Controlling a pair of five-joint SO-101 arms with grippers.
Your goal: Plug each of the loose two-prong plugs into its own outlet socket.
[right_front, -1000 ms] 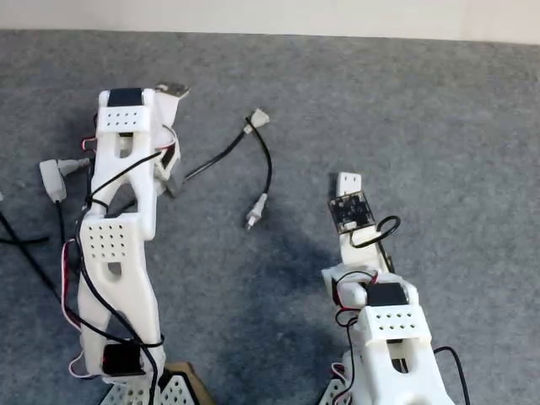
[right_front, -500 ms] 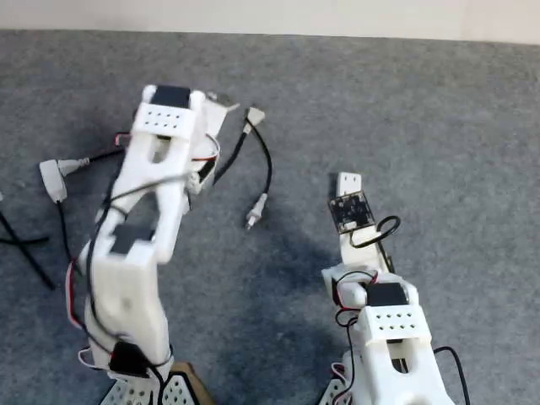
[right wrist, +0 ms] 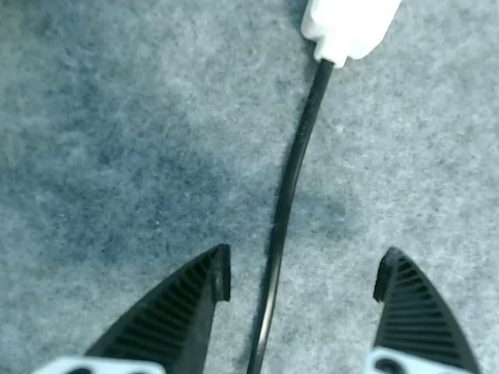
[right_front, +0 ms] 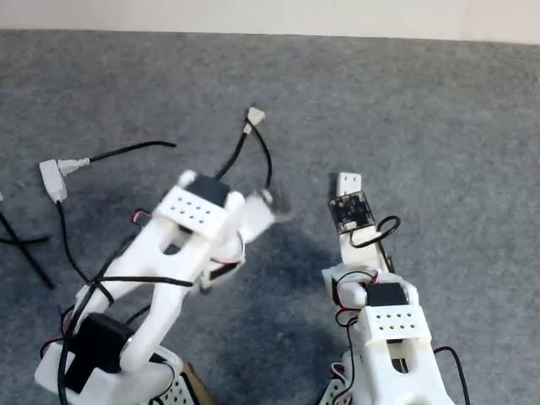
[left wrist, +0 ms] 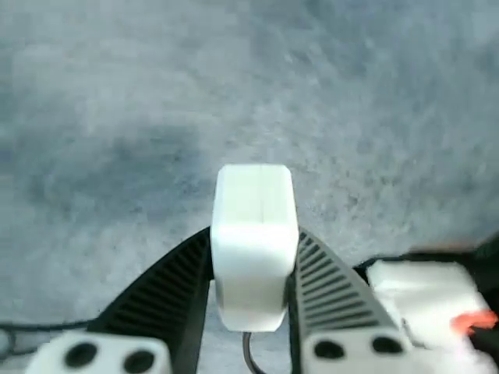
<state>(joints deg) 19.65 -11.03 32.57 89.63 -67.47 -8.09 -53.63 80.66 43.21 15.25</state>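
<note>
My left gripper (left wrist: 253, 235) is shut on a white outlet socket; its cable leaves between the black fingers (left wrist: 323, 276). In the high view that gripper (right_front: 267, 207) hovers over the grey carpet at mid-table, just left of my right gripper (right_front: 348, 181). My right gripper (right wrist: 304, 257) stands open low over the carpet. A black cable (right wrist: 290, 187) runs between its fingers up to another white outlet socket. A small white connector (right_front: 256, 117) lies farther back. A white outlet socket (right_front: 52, 179) rests at the far left.
Black cable (right_front: 131, 150) trails from the socket across the carpet, and more cable (right_front: 21, 240) crosses at the left edge. A white part with an orange spot (left wrist: 437, 292) sits close beside the left gripper. A pale wall edge (right_front: 270, 15) bounds the back.
My left arm has swung from the far left back of the table to the middle, ending close to the right gripper. The right arm has not moved.
</note>
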